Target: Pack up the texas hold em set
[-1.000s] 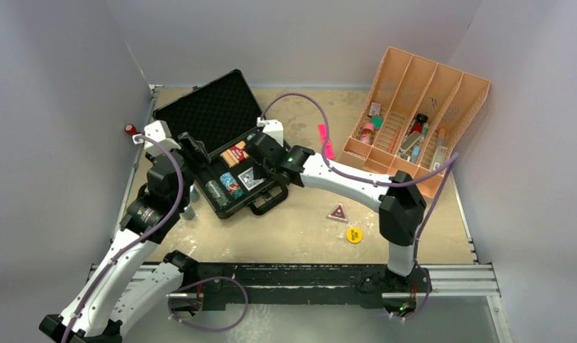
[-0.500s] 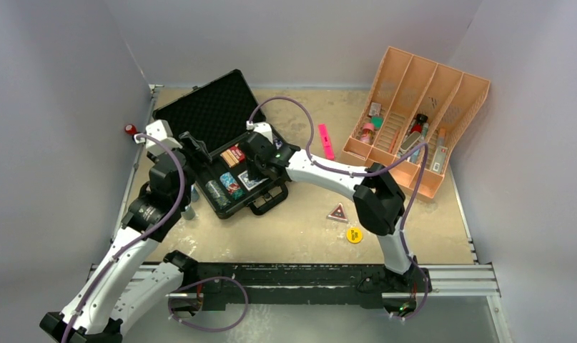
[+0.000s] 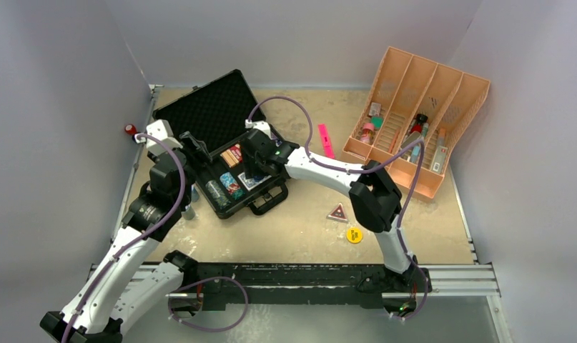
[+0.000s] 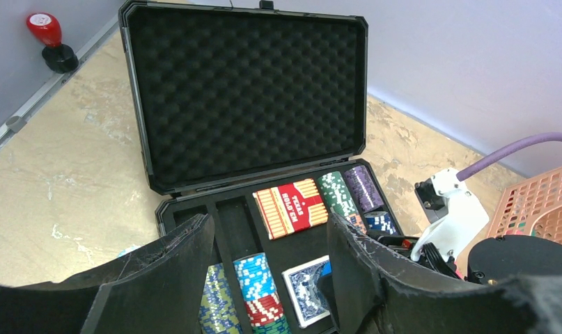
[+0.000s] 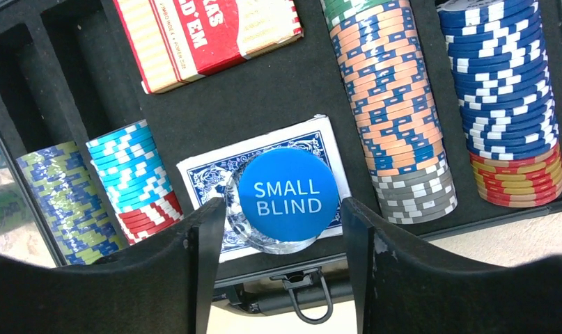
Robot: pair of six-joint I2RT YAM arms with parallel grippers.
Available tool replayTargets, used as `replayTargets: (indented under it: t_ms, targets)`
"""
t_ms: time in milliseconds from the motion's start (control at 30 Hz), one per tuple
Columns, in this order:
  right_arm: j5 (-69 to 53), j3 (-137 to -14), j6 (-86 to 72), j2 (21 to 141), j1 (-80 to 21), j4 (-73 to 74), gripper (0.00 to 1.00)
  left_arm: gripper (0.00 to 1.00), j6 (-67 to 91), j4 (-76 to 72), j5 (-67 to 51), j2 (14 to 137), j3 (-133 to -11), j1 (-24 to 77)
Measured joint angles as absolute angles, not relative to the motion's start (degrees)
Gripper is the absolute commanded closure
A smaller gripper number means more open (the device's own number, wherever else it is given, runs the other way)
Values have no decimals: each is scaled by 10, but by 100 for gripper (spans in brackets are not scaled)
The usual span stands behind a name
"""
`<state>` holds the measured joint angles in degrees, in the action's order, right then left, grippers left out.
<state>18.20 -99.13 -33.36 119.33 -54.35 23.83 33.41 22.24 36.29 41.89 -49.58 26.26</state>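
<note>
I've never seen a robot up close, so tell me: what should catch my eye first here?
The open black case on the table's left side, packed with colourful poker chips and cards. The right hand hangs over it, a blue disc reading SMALL BLIND between its fingers. A big orange tray stands at the far right.

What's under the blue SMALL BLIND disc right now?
The blue-backed card deck, lying in the black foam-lined case. The round blue SMALL BLIND disc covers its middle; anything beneath the deck is hidden.
</note>
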Motion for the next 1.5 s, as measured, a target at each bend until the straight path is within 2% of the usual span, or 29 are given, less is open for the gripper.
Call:
replayTargets:
  t_ms: [133, 400, 600, 800, 1000, 1267, 1500]
  targets:
    - [173, -992, -334, 1193, -543, 238, 25, 41, 334, 222, 363, 420, -496, 263]
    - [189, -942, -347, 1122, -543, 234, 24, 40, 334, 222, 363, 422, -496, 263]
    - [236, -801, -402, 964, -517, 241, 19, 40, 334, 223, 362, 422, -496, 263]
    - [241, -619, -451, 845, -425, 265, 11, 40, 334, 223, 358, 422, -496, 262]
    - [226, -502, -478, 818, -394, 284, 9, 40, 334, 223, 357, 425, -496, 263]
    - [166, -446, -487, 812, -382, 248, 7, 40, 334, 223, 352, 436, -496, 262]
    - [144, -426, -494, 813, -377, 225, 10, 40, 332, 223, 352, 440, -496, 262]
